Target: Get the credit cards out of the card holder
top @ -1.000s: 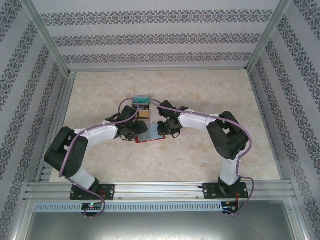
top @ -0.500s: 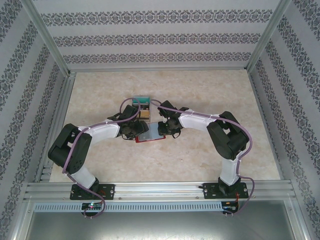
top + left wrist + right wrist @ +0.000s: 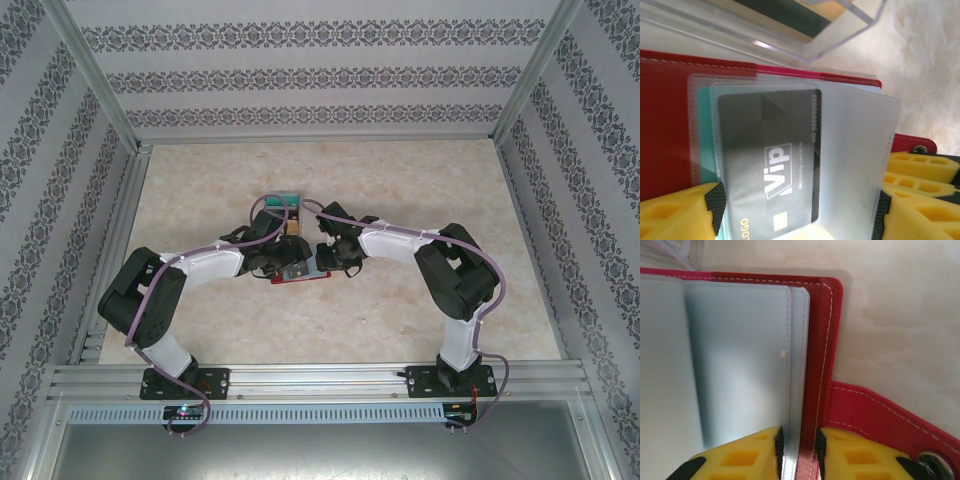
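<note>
The red card holder (image 3: 306, 277) lies open on the table between both arms. In the left wrist view, the card holder (image 3: 670, 130) shows its translucent sleeves, and the top sleeve (image 3: 855, 150) holds a dark grey "Vip" credit card (image 3: 770, 165). My left gripper (image 3: 799, 212) stands wide, its yellow fingers (image 3: 675, 212) on either side of that sleeve. My right gripper (image 3: 799, 455) is part open at the card holder's edge (image 3: 815, 365), its fingers on either side of the red cover and the sleeves. The red closing tab (image 3: 880, 415) lies to the right of it.
A clear plastic box (image 3: 285, 205) with cards in it stands just behind the holder, close to both wrists. It also shows as the clear box (image 3: 815, 25) above the holder. The beige table (image 3: 420, 190) is bounded by patterned walls and a metal rail at the near edge.
My left gripper has shifted right over the holder, covering its grey-blue face, and its jaws have widened. The right gripper has stayed still.
</note>
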You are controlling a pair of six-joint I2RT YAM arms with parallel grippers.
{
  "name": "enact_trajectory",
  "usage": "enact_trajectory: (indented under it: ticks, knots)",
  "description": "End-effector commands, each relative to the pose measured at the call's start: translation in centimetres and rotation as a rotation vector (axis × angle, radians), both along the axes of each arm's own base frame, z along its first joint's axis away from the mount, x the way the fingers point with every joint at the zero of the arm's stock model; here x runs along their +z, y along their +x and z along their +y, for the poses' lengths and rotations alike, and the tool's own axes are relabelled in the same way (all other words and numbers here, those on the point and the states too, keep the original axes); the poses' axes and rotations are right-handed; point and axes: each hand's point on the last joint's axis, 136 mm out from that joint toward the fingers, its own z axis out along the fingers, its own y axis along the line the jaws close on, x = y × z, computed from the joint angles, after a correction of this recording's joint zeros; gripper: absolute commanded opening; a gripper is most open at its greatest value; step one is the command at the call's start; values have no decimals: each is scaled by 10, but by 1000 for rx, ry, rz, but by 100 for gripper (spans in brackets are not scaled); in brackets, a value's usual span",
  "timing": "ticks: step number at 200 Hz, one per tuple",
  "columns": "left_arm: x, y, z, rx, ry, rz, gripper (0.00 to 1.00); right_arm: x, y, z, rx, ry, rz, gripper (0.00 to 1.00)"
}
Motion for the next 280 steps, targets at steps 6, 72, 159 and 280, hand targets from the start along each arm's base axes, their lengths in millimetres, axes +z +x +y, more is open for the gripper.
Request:
enact_trajectory:
  ticks: [6,72,159,280]
  knots:
    - [18,10,-22,-42,-52,-53,85,-21,-21,-5,-1,-19,81,31]
    - [17,8,-22,-58,-37,-55,100,7,-2,-28,-110,45,20,43]
    - [44,11,-2,-26,40,-127,99,53,9,-49,-184,170,-86,48]
    - [0,-22,73,143,211,5,28,63,4,49,17,378,-3,30]
